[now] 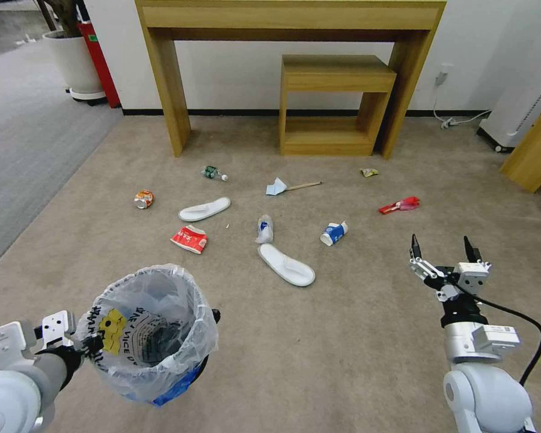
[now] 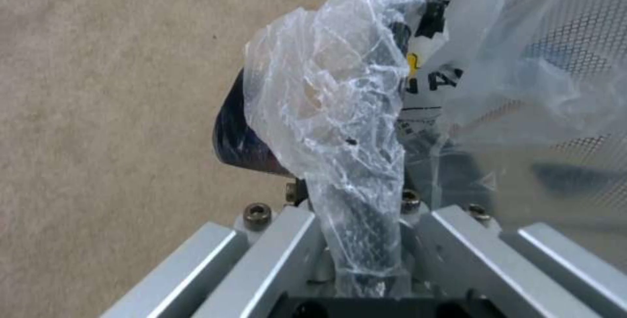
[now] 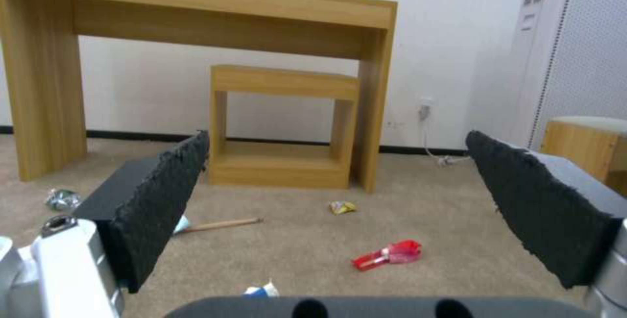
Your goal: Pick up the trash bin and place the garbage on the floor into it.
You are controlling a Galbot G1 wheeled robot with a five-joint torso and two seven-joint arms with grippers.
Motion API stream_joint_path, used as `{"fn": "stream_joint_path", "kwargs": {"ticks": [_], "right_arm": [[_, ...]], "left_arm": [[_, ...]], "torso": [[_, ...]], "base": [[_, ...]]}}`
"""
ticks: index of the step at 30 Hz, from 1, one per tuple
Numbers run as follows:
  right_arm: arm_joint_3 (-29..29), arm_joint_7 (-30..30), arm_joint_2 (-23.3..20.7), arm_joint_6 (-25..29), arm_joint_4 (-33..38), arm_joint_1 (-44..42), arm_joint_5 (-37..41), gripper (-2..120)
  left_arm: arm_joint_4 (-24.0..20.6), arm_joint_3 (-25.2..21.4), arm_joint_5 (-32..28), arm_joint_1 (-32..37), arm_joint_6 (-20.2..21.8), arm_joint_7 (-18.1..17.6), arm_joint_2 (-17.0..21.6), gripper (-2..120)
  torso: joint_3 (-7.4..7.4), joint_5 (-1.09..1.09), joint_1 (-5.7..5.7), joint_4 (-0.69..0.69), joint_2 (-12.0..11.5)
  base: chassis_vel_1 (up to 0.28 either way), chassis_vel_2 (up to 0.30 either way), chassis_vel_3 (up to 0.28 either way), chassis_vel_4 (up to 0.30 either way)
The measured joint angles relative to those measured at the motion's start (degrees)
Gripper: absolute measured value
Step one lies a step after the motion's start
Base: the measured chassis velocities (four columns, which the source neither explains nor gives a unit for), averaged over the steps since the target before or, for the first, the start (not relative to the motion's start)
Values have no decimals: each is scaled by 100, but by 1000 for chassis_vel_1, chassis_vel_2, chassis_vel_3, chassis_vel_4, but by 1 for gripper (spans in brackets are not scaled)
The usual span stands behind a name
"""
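Note:
My left gripper [image 1: 93, 346] is shut on the rim of the trash bin [image 1: 153, 328], a black bin lined with a crinkled plastic bag [image 2: 340, 112], held above the floor [image 1: 354, 337] at the lower left. Garbage lies ahead on the beige carpet: two white slippers [image 1: 204, 209] [image 1: 286, 264], an orange can [image 1: 143, 199], red packets [image 1: 189, 239] [image 1: 400, 205], a green-label bottle [image 1: 213, 173], a paper cup [image 1: 333, 233], a blue mask [image 1: 276, 187] and a wooden stick [image 1: 303, 186]. At the lower right my right gripper [image 1: 443, 248] hangs open and empty, above bare carpet, with the red packet [image 3: 387, 254] beyond it.
A tall wooden desk [image 1: 288, 18] and a small wooden shelf [image 1: 333, 105] stand against the back wall. Grey ribbed carpet [image 1: 24, 138] and a white plant pot [image 1: 75, 63] lie to the left. A wooden box [image 1: 535, 150] and a wall cable are at the right.

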Motion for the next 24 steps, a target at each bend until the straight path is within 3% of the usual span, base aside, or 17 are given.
{"fn": "stream_joint_path", "kwargs": {"ticks": [24], "right_arm": [[-31,-16,3,0,-39,15,-23,100]], "left_arm": [[21,-20,-27,-20,0,-4,19,1]], "torso": [[0,0,0,0,0]], "base": [[-83,80,80,-82]]}}
